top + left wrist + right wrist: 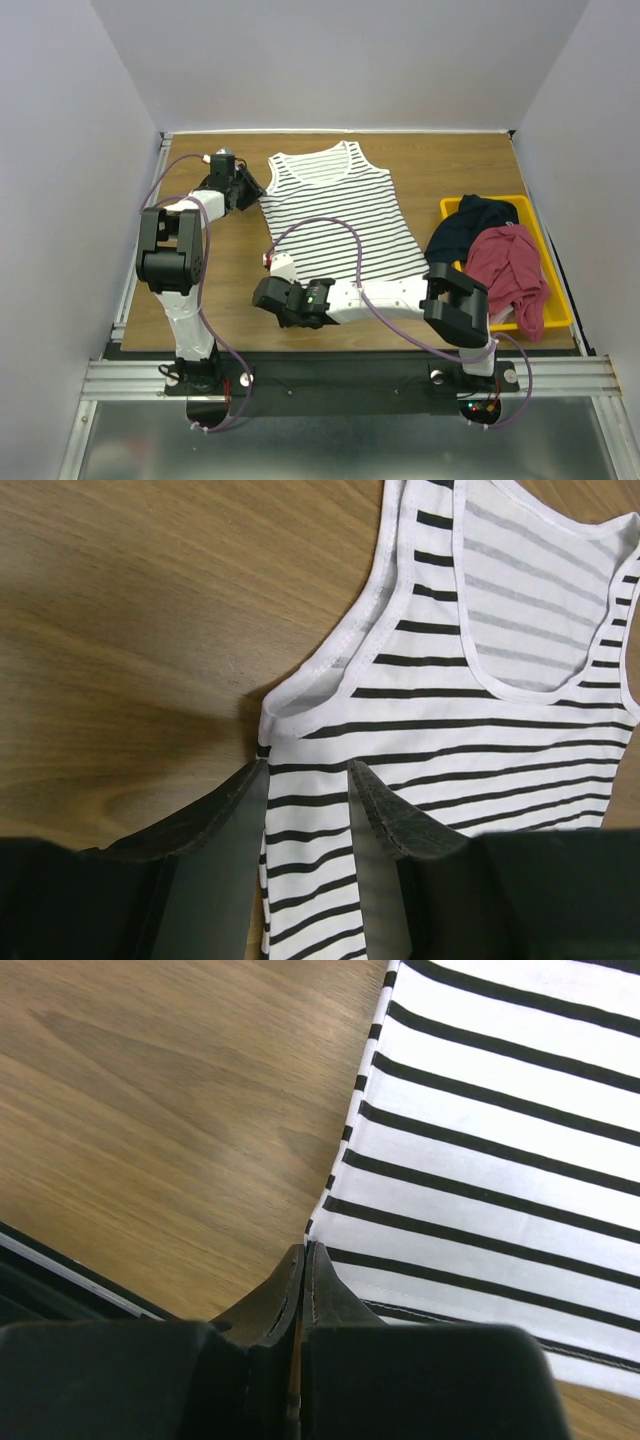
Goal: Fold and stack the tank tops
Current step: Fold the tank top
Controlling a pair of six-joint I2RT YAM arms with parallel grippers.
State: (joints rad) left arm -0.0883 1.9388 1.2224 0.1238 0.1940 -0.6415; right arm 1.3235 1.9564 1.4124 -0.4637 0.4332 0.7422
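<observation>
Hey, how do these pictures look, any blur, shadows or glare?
Top external: even, soft light, all sharp. Left wrist: left gripper's fingers blurry up close, soft shadow on the table, striped tank top crisp. Right wrist: right gripper's fingers dark, stripes sharp, no glare.

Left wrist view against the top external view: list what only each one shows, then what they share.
Only the left wrist view: the left gripper with jaws apart astride the side edge of the white tank top with thin dark stripes, just below its armhole. Only the top external view: the right gripper at that top's near left hem corner, and the yellow plastic tray holding a dark red cloth top and a dark navy garment. Both: the striped top lying flat on the brown wooden table.
</observation>
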